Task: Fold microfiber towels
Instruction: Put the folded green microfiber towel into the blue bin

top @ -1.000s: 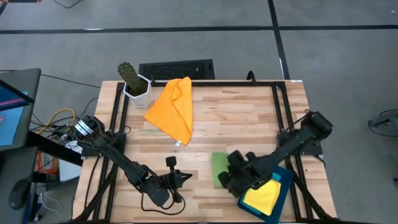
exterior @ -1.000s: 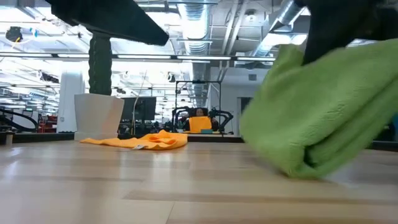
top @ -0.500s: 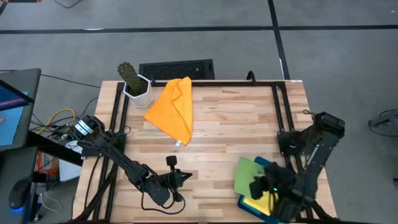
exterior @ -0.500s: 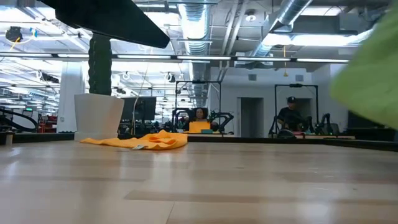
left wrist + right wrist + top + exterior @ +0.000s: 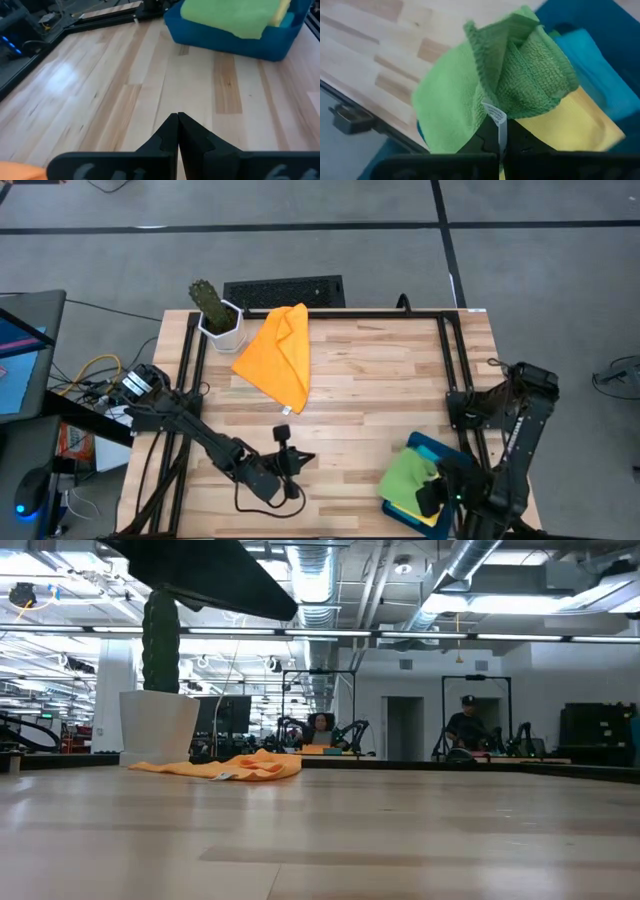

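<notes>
The right claw (image 5: 432, 498) is hanging over the dark teal tray (image 5: 425, 446) at the near right corner of the tabletop (image 5: 380, 380), pinching a folded green towel (image 5: 408, 477). In the right wrist view its fingers are pressed together on the bunched green towel (image 5: 520, 85), a white care tag (image 5: 496, 116) sticking out right at the pinch. The green cloth is draping over the tray's left edge, lying on top of a yellow towel (image 5: 570, 127), with a bright blue towel (image 5: 592, 75) just beside it in the tray (image 5: 600, 30).

The left claw (image 5: 289, 463) is hanging well above the near middle of the tabletop, well apart from the tray. In the left wrist view its fingers (image 5: 170, 137) are pressed together, holding nothing, pointing toward the tray (image 5: 235, 45) with the green towel (image 5: 227, 15) on it.

An orange towel (image 5: 278, 352) is lying loosely bunched at the far left of the tabletop, apart from both claws, just beside a cactus in a white pot (image 5: 216, 312). The low view is showing the orange towel (image 5: 225, 766) flat on the wood next to the pot (image 5: 160, 725). A black keyboard (image 5: 284, 290) is sitting just past the far edge.
</notes>
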Robot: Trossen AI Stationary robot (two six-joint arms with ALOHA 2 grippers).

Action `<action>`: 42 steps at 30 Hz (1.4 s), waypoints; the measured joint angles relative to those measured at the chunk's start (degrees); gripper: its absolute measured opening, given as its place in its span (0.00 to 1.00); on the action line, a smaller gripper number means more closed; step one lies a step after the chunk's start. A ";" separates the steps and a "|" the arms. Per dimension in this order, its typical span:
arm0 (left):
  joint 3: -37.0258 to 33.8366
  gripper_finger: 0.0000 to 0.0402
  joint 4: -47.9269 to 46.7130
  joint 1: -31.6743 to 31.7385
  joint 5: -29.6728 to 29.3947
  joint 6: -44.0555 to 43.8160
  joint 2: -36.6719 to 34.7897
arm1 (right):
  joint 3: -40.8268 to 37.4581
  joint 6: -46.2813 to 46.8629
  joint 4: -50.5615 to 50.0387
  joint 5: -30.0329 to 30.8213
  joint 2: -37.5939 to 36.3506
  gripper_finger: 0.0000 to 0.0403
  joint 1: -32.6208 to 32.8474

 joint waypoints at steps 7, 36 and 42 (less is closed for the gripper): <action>0.69 0.00 -0.02 1.19 0.33 0.00 -0.02 | 0.05 0.66 0.02 -5.61 0.10 0.04 3.42; 0.66 0.00 -3.99 1.93 2.81 -0.81 -9.99 | 0.78 -1.09 -2.89 16.48 0.86 0.45 5.79; 0.47 0.00 -5.48 1.69 2.87 -0.42 -15.51 | 0.17 0.14 1.45 17.76 14.00 0.37 4.62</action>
